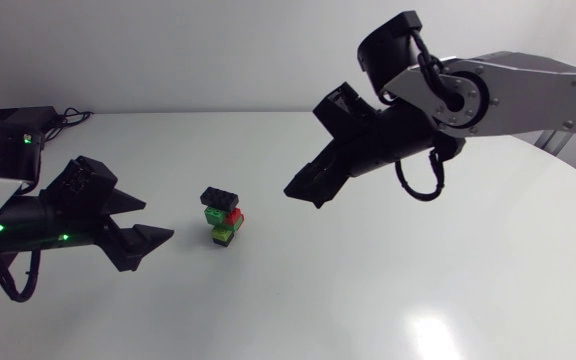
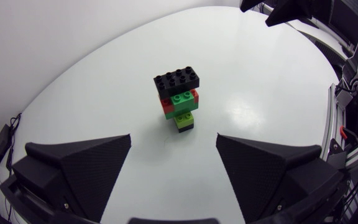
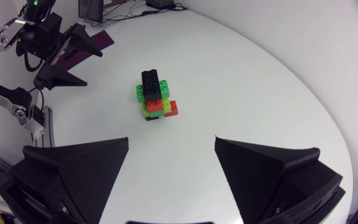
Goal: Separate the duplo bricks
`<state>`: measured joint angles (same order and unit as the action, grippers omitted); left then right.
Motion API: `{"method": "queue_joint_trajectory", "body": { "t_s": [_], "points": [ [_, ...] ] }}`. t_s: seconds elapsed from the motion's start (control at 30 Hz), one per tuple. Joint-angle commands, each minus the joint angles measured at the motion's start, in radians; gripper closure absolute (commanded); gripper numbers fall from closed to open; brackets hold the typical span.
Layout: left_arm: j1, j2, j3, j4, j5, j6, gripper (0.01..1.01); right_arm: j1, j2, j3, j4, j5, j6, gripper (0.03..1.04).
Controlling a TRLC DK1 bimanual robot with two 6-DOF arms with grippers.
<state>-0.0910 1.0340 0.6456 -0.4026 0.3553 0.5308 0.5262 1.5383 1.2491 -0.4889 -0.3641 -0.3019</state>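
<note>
The left end effector (image 1: pixel 158 220) hung low over the white tabletop (image 1: pixel 388 290) with its fingers apart, empty, pointed at the stack (image 1: pixel 224 218) just to its right. The stack stood upright near the tabletop's middle, a black brick (image 1: pixel 219 197) on top and green and red bricks under it, set off-centre from one another. The right end effector (image 1: pixel 304 192) hovered higher, right of and beyond the stack, its fingers likewise apart and holding nothing.

The tall, narrow, lopsided stack looked easy to topple: a finger arriving on one side before its partner would likely push it over or skid it along the smooth surface. A pull on the top brick alone could lift the whole stack, unless the other arm pinned the base. With both arms converging on one small target, their fingers might also clash.

No brand, label or legible writing showed on the bricks or the tabletop.
</note>
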Motion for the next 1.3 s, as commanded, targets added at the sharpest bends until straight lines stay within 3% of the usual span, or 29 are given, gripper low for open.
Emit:
{"method": "queue_joint_trajectory", "body": {
  "t_s": [0.0, 0.6, 1.27],
  "points": [
    [0.02, 0.026, 0.015, 0.015, -0.003, 0.023, 0.074, 0.024, 0.049, 0.047, 0.007, 0.021, 0.02, 0.07],
    [0.048, 0.248, 0.025, 0.189, 0.011, 0.028, 0.074, 0.077, 0.275, 0.234, 0.001, 0.048, -0.005, 0.07],
    [0.048, 0.359, 0.08, 0.248, 0.066, 0.02, 0.074, 0.166, 0.476, 0.408, -0.03, 0.086, -0.039, 0.07]
  ]
}}
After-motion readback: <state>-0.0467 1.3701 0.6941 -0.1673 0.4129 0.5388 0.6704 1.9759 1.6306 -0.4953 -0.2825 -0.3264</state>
